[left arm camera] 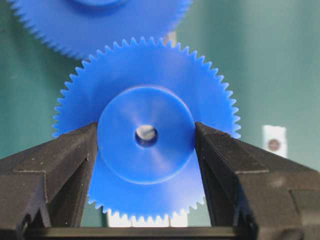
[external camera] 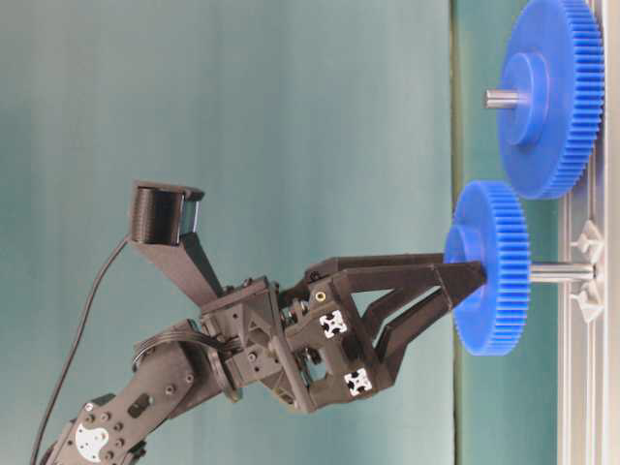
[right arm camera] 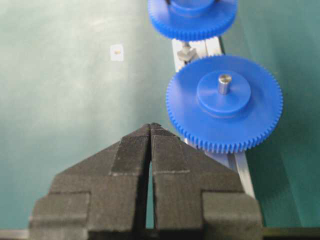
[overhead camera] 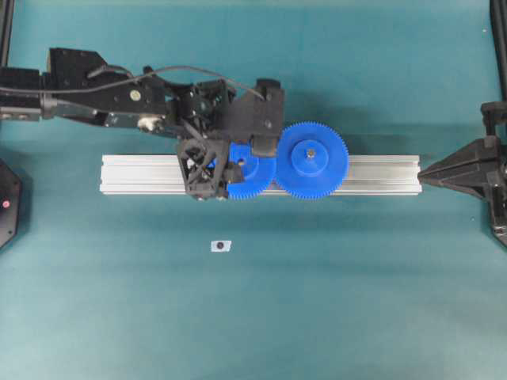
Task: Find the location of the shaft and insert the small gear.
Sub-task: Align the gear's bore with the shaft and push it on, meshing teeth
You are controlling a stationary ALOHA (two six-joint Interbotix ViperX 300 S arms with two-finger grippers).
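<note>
My left gripper [left arm camera: 146,142] is shut on the small gear [left arm camera: 150,90], a bright blue toothed wheel; its black fingers [left arm camera: 75,150] press both sides of the raised hub. The shaft [external camera: 562,273] is a thin grey pin standing on the aluminium rail [overhead camera: 380,174]. It passes into the gear's centre hole, where its grey tip shows in the left wrist view. The gear [external camera: 494,266] sits partway along the pin, off the rail. From overhead, the left gripper [overhead camera: 242,168] and small gear [overhead camera: 252,180] are left of the rail's middle. My right gripper [right arm camera: 151,126] is shut on nothing.
A larger blue gear [overhead camera: 314,158] sits on its own pin [right arm camera: 224,82] on the rail, its teeth right beside the small gear's. A small white tag [overhead camera: 220,246] lies on the teal table in front of the rail. The right gripper [overhead camera: 424,172] points at the rail's right end.
</note>
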